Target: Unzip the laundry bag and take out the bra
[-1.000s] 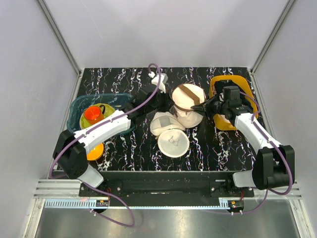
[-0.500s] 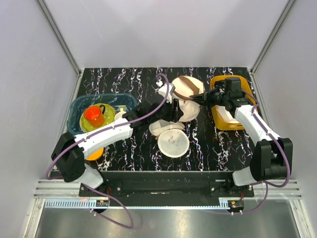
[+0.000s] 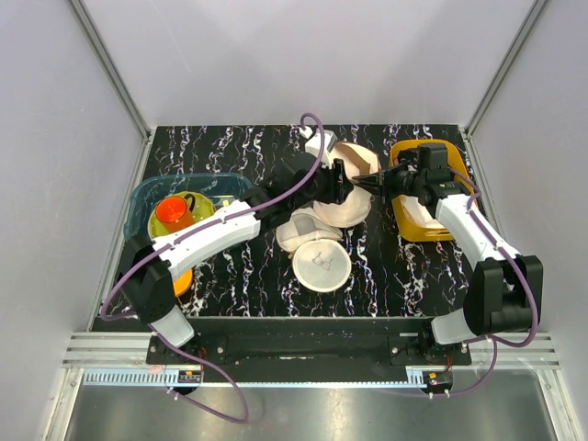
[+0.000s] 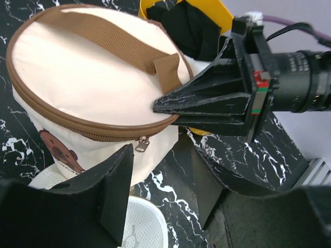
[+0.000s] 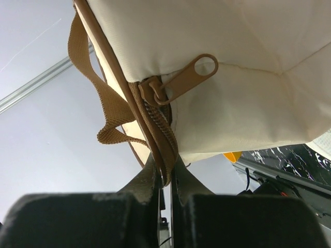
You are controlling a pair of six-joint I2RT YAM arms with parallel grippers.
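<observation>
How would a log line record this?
right gripper: shut on bag seam | left gripper: open by zipper pull | bra: unseen

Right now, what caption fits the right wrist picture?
Right tool pinches the laundry bag at its brown zipper band.

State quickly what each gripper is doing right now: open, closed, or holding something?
Left gripper: open, empty, beside the laundry bag.
Right gripper: shut on the laundry bag's zipper band.
</observation>
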